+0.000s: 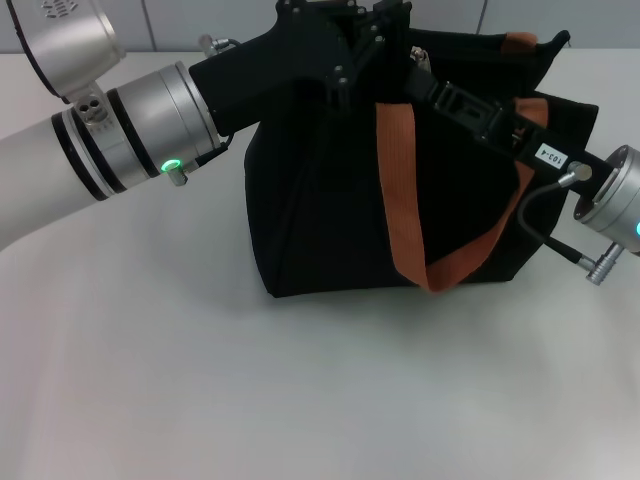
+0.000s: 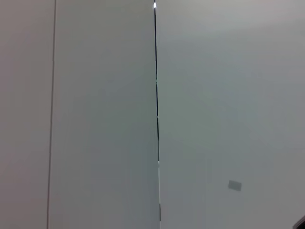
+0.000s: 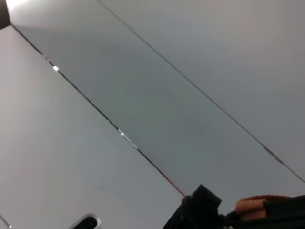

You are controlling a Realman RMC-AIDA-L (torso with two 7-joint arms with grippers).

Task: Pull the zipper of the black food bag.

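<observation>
Where the boxy black food bag (image 1: 330,220) of matte fabric stands on the pale smooth tabletop (image 1: 250,380), both claws meet at its top edge: left claw (image 1: 375,35), right claw (image 1: 425,75); their grip cannot be told. The zipper is hidden. An orange-brown webbing strap (image 1: 400,220) hangs down the bag's front.

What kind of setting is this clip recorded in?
Probably an indoor lab or test station: a plain white table, a pale panelled wall behind, and only the black food bag set out between the left gripper and right gripper.
</observation>
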